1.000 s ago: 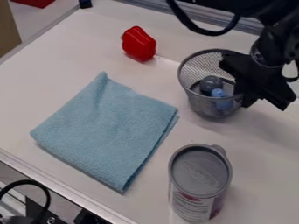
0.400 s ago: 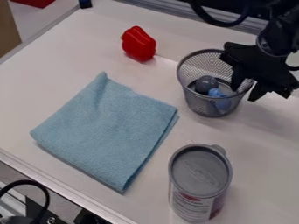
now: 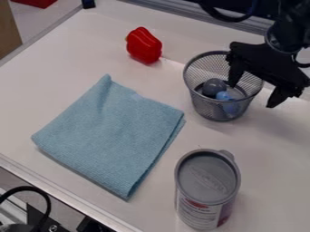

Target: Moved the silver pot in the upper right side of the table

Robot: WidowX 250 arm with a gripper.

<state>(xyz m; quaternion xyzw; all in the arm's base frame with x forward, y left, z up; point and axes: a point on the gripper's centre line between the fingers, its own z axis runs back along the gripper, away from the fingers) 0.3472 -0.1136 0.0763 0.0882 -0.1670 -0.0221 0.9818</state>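
Note:
At the upper right, my black gripper (image 3: pixel 255 96) stands open over the right rim of the silver mesh pot (image 3: pixel 209 105). One finger hangs inside the pot's opening, and the other is outside, to its right. The pot is upright on the white table (image 3: pixel 79 63), with a dark grey ball (image 3: pixel 214 87) and a light blue item (image 3: pixel 224 96) inside it. Part of the pot's back right rim is hidden behind the gripper.
A red pepper-shaped object (image 3: pixel 144 45) lies left of the pot. A folded blue cloth (image 3: pixel 112 136) covers the middle left. Close to the front, a can with a grey lid (image 3: pixel 207 176) stands below the pot. Black cables and parts show at the lower left corner.
The gripper has spread its fingers wider and now straddles the pot's right rim. The pot has shifted very slightly, while the cloth, can and red object have stayed put.

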